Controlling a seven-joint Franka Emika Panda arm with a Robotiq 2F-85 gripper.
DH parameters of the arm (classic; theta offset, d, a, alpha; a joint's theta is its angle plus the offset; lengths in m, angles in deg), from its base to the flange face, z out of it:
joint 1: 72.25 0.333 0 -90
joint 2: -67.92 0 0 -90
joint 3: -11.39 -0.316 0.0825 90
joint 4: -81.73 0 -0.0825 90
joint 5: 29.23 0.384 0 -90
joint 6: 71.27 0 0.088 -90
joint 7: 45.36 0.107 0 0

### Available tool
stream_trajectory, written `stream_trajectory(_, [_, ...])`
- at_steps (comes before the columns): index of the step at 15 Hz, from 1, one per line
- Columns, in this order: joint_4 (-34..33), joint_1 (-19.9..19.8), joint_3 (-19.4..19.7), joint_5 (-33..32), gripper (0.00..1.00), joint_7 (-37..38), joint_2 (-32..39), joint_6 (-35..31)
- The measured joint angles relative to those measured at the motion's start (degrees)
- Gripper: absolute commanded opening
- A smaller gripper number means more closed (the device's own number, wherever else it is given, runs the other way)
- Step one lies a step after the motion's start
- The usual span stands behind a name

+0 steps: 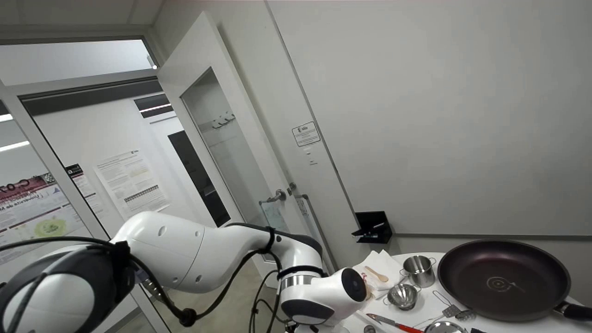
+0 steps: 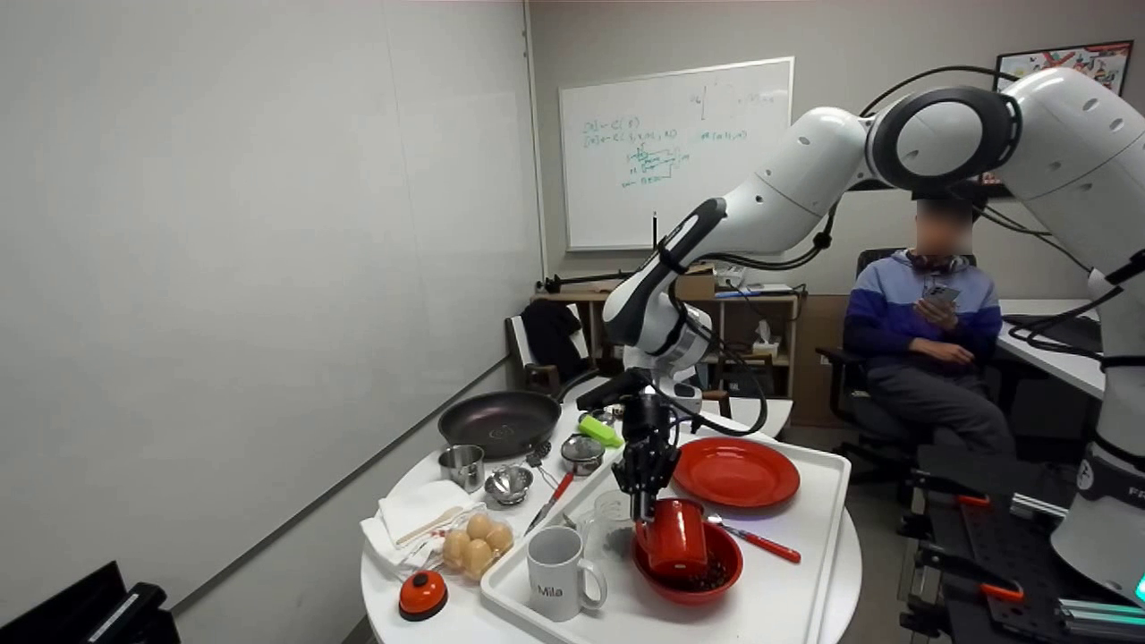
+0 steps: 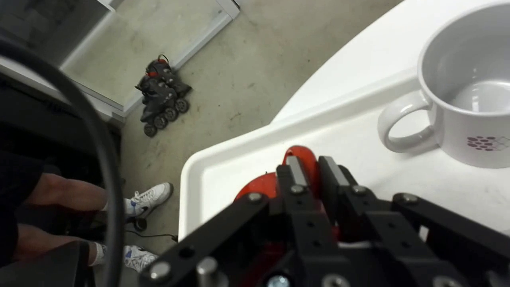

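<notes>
the gripper [image 3: 311,169] pinches the red mug [image 2: 678,537] by its handle [image 3: 303,154], likely keeping its body free over the red bowl [image 2: 684,594].

Red bowl [image 2: 693,597] sits beneath the tilted red mug [image 2: 677,537], restricting descent. Grey mug [image 2: 555,577] and clear container [image 2: 612,508] obstruct one flank; a red-handled utensil [image 2: 760,542] lies near the other. Bare tray [image 2: 778,599] surface leaves passage between bowl and rim.
</notes>
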Motion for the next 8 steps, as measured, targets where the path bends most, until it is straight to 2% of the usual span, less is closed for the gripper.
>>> stream_trajectory(8, [9.9, 3.6, -1.9, -6.8, 0.08, 4.3, -10.3, -19.8])
